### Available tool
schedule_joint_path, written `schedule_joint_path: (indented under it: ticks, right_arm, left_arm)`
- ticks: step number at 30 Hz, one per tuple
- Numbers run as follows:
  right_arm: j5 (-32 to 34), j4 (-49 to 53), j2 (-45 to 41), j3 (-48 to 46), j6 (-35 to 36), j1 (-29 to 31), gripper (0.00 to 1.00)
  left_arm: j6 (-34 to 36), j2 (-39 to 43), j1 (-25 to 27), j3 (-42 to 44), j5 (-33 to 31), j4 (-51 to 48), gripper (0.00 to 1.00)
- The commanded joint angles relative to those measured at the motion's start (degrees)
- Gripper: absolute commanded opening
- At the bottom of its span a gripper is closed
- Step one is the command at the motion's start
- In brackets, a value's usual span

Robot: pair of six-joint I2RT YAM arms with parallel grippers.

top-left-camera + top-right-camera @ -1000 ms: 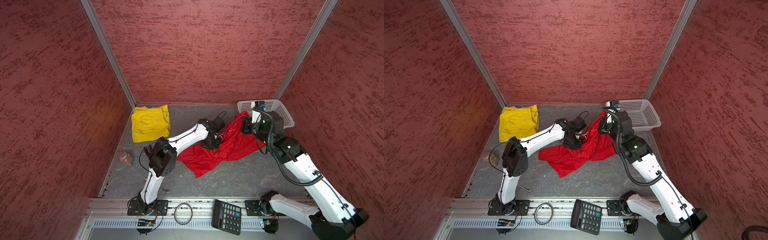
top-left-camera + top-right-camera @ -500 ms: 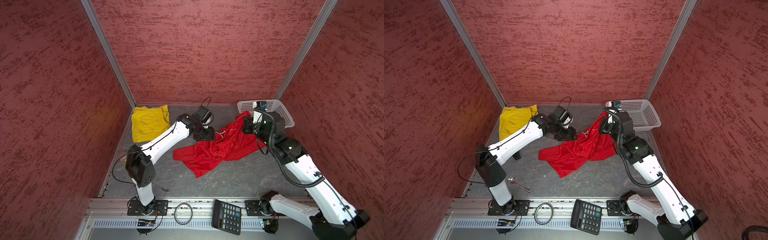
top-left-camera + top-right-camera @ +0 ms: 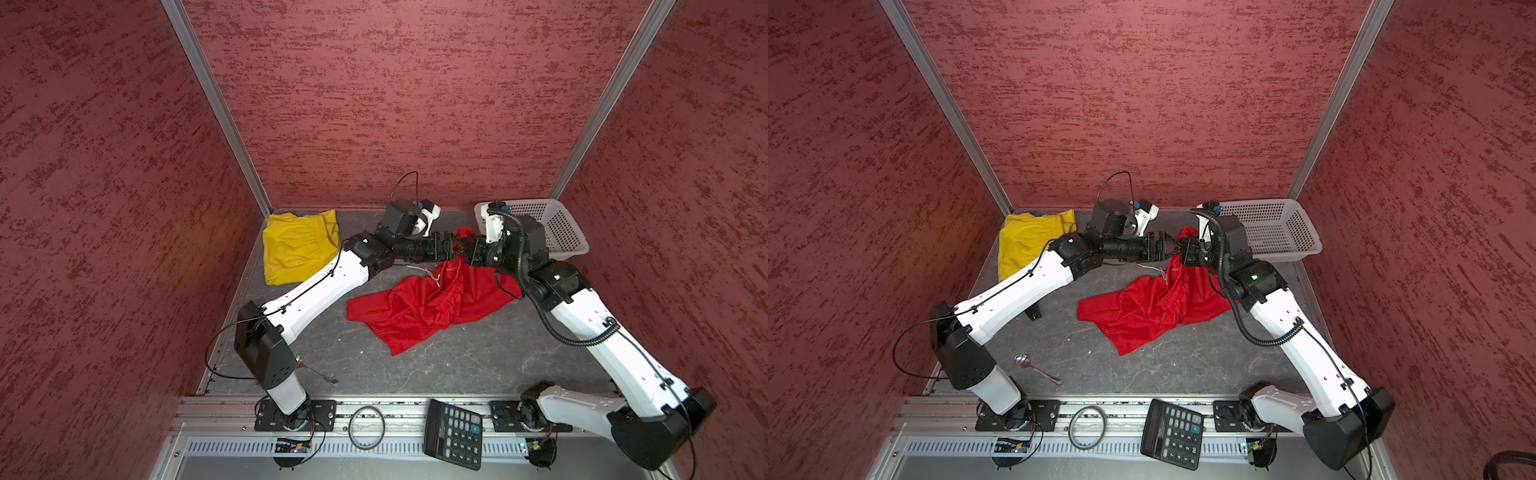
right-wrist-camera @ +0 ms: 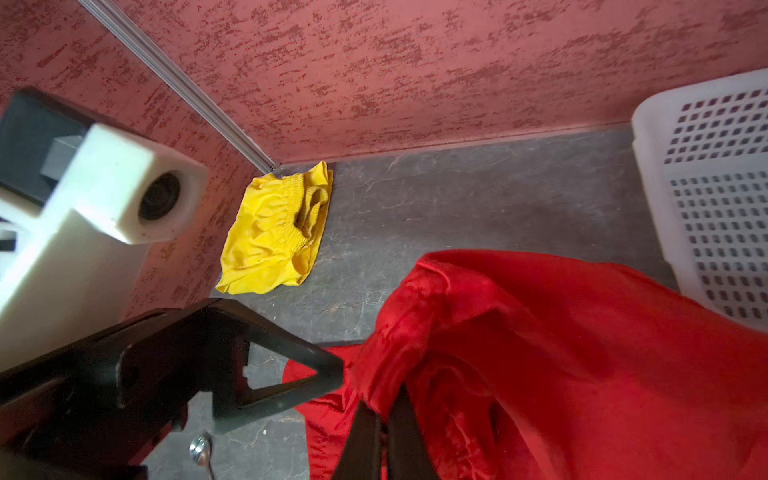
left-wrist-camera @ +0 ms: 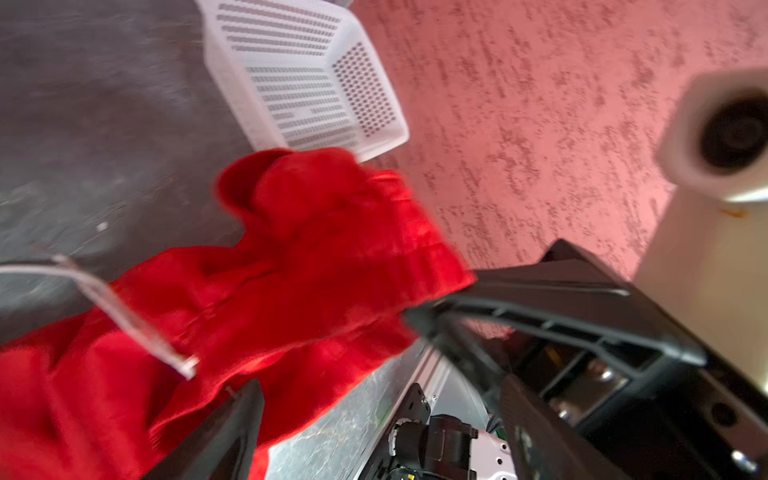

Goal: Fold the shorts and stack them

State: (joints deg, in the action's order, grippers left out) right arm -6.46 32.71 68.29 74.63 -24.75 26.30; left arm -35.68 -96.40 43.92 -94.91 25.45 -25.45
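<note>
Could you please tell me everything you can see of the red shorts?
The red shorts are thin, slightly shiny fabric, crumpled and unfolded, with a gathered elastic waistband and a white drawstring. Most of the cloth lies on the grey table. One bunch is raised, pinched in the shut right end effector. The open left end effector is right beside that bunch.

The left arm (image 3: 316, 291) and right arm (image 3: 631, 365) have white shells, black joints, and black cables, the right's ribbed.
</note>
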Motion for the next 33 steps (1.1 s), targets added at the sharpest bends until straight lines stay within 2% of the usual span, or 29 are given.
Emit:
schedule_joint_path:
  ticks: [1,6,10,15,19,25,31,33]
  right_arm:
    - [-3.6,0.5,-0.2,4.6,-2.1,-0.3,0.0]
    - [-3.9,3.3,1.4,9.2,-0.6,-0.5,0.0]
    - [-4.0,4.4,2.8,11.6,0.9,-1.2,0.0]
    - [-6.7,4.7,3.9,12.6,1.0,-2.5,0.0]
    - [-10.2,4.5,4.7,13.2,0.1,-3.7,0.0]
    - [-14.5,4.0,5.8,13.7,-1.9,-4.2,0.0]
    - [-17.6,4.1,6.6,13.3,-3.5,-4.3,0.0]
    - [-18.0,3.8,6.5,13.0,-3.8,-4.2,0.0]
  left_arm:
    - [3.0,-2.5,1.3,-2.1,-1.7,0.2,0.9]
    - [8.2,-1.1,3.6,-0.6,-10.1,-2.0,0.81]
    - [8.0,3.7,4.2,6.1,-13.1,2.0,0.78]
    - [7.1,11.4,4.6,16.0,-17.4,8.9,0.89]
    - [8.1,14.3,5.6,20.7,-18.6,12.0,0.9]
    - [11.9,9.9,7.7,16.0,-19.6,9.9,0.7]
    - [15.9,2.8,7.7,5.8,-22.7,6.6,0.71]
    - [17.2,0.2,7.9,1.8,-25.7,3.8,0.67]
